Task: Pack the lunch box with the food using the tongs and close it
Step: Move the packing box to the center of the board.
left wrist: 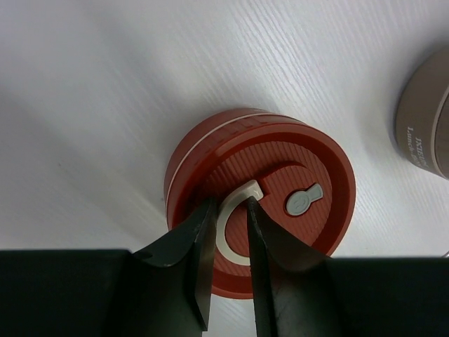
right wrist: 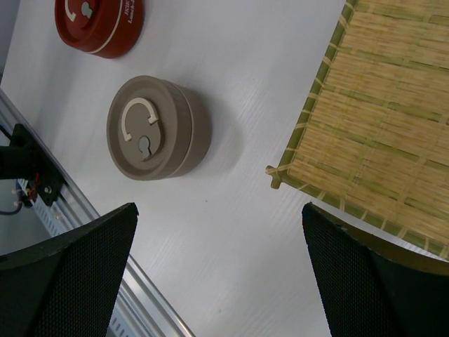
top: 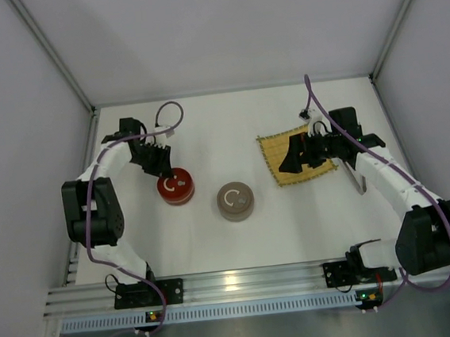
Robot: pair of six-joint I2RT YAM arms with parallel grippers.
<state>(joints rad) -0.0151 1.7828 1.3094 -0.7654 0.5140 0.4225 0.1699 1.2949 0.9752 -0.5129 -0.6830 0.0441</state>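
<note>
Red and tan lidded containers (top: 176,186) (top: 234,201) are seen from above, with a bamboo mat (top: 275,154) under the right gripper (top: 296,160); tongs and food cannot be made out. At the left wrist, the left gripper (left wrist: 230,210) is closed on the red lid's white handle (left wrist: 231,221). At the right wrist, fingers (right wrist: 77,263) are spread wide, holding nothing. Both lids are on, fitting either an early or a finished stage.

On the white counter (right wrist: 238,175) a taupe round lunch box (right wrist: 158,128) stands closed, its lid bearing a pale C-shaped handle. A red lunch box (right wrist: 102,24) lies beyond it at the top edge, partly cut off. A woven bamboo mat (right wrist: 379,119) fills the upper right. The right end effector (right wrist: 221,281) shows both dark fingers (right wrist: 70,274) spread wide apart, holding nothing.
</note>
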